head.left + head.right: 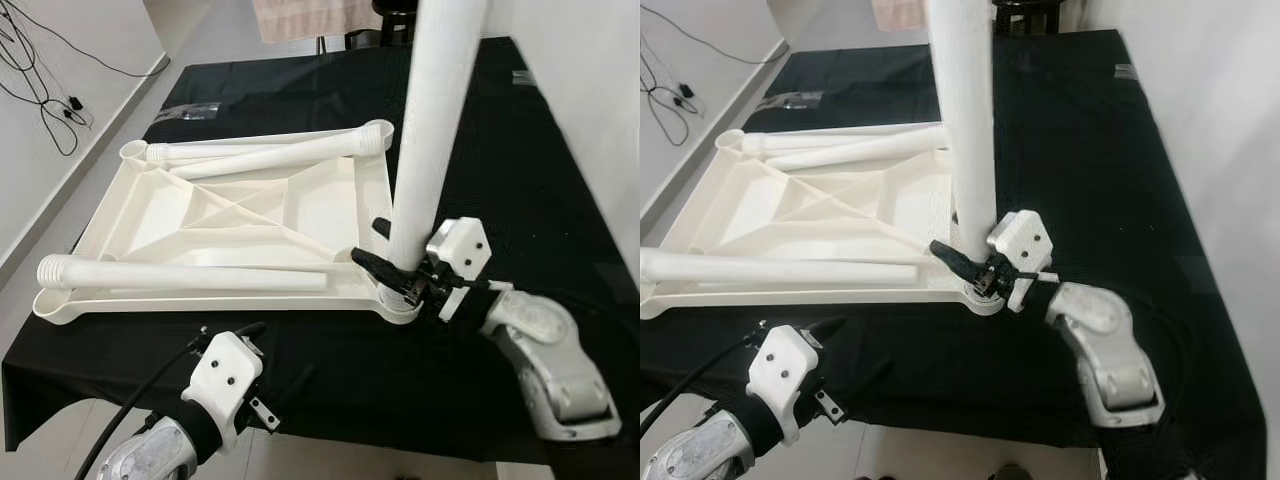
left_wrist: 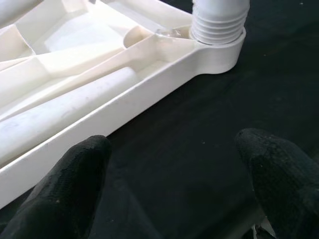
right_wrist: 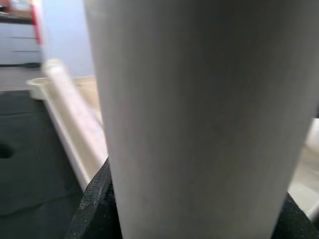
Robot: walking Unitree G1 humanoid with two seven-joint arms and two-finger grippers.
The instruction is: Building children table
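Black cables (image 1: 40, 95) trail over the pale wall (image 1: 60, 200) at the far left. Beside them, a black cloth (image 1: 520, 180) covers the surface. On it lies the tabletop (image 1: 250, 215), upside down: smooth white plastic, a shallow tray shape with raised diagonal ribs and round sockets at the corners. Three loose legs rest on it, tapered white tubes with ridged threaded ends: a near leg (image 1: 180, 274) along the front edge and two far legs (image 1: 270, 152) along the back. The left end effector (image 2: 169, 189) hovers at the surface's near edge, its rough black fingers (image 2: 65, 184) spread wide over bare cloth, holding nothing. Further right, an upright leg (image 1: 430, 130) stands in the tabletop's near right corner socket, threads showing above the rim. The right end effector (image 1: 392, 272) is clamped around its base.
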